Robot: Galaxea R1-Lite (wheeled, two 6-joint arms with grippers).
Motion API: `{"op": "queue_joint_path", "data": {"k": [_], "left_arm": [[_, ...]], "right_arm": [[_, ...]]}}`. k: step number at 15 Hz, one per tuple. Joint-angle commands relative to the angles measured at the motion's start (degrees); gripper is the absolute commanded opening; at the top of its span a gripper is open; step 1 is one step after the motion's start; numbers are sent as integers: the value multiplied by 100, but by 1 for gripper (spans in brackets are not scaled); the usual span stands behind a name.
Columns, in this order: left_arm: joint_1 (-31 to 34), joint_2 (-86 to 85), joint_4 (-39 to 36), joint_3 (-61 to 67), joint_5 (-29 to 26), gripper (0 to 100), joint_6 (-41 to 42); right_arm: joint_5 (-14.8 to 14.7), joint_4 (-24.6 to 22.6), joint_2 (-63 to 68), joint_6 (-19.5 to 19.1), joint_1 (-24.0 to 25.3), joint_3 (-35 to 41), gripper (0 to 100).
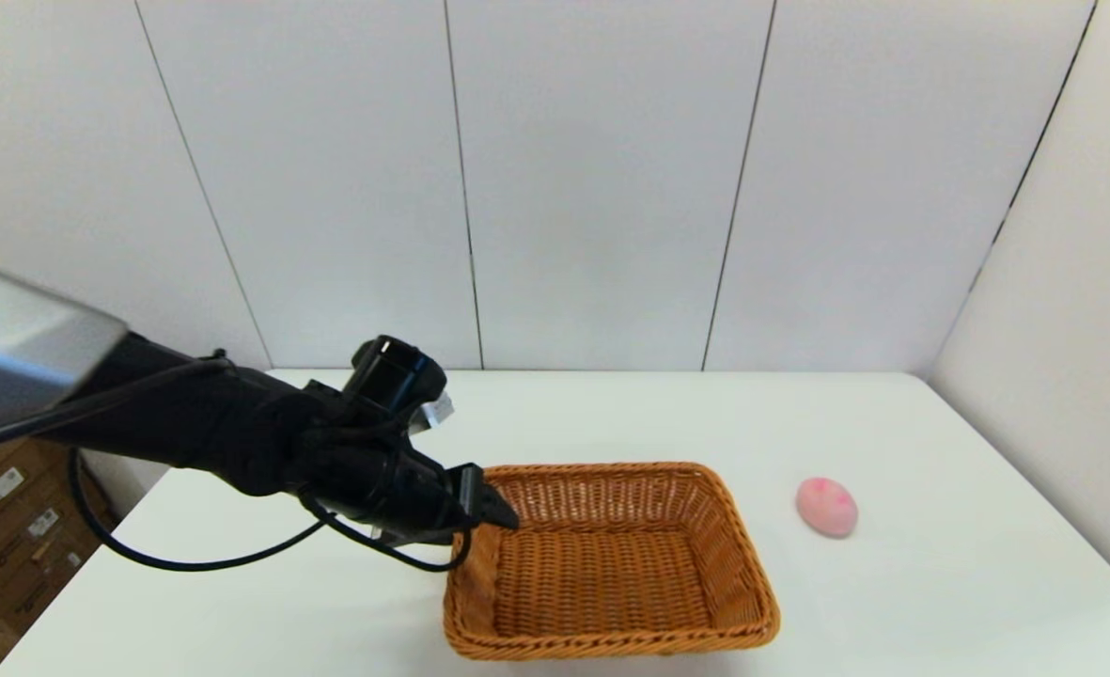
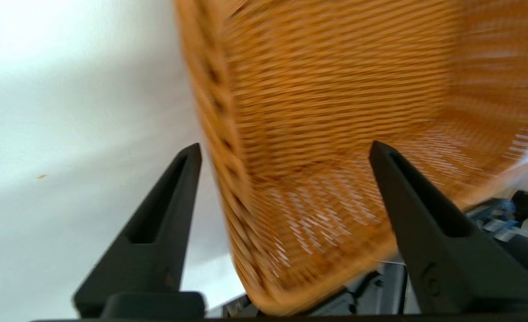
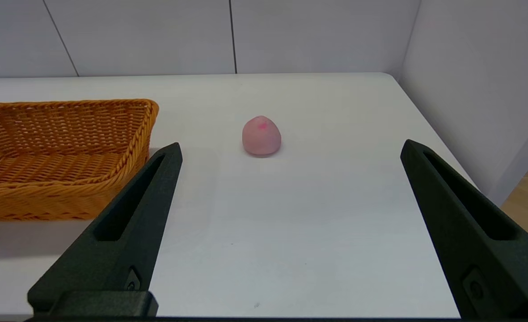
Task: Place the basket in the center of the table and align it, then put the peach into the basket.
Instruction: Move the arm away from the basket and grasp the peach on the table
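My left claw hangs spread astride the basket's left rim. My right claw waits spread, facing the peach on the counter.

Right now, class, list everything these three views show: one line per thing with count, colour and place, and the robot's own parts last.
basket: one, orange-brown wicker, on the table in front of the robot, nothing inside it.
peach: one, pale pink with darker blotches, on the table to the right of the basket, apart from it.
table: one, white, with rounded corners, against the wall.
wall panels: white, behind and to the right of the table.
cardboard boxes: brown, on the floor left of the table.
left gripper: one, black, open, straddling the basket's left rim.
right gripper: one, black, open, well above the table, pointing at the peach.
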Motion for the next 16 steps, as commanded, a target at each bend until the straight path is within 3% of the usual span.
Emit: {"op": "queue_joint_path", "data": {"k": [1, 4, 8, 10, 14, 16], "left_arm": [[52, -2754, 614, 114, 243, 100, 500], [43, -4354, 1343, 220, 823, 100, 922], [113, -6235, 1536, 607, 1360, 100, 1142], [746, -6788, 1695, 800, 1518, 100, 1379], [2047, -8388, 1519, 2039, 1535, 100, 2988], [2521, -8977, 1387, 2549, 1527, 100, 3172]], "right_arm": [[0, -2, 7, 2, 0, 1, 100], [0, -2, 7, 2, 0, 1, 100], [0, -2, 7, 2, 0, 1, 100], [0, -2, 7, 2, 0, 1, 100], [0, -2, 7, 11, 0, 1, 100], [0, -2, 7, 11, 0, 1, 100]]}}
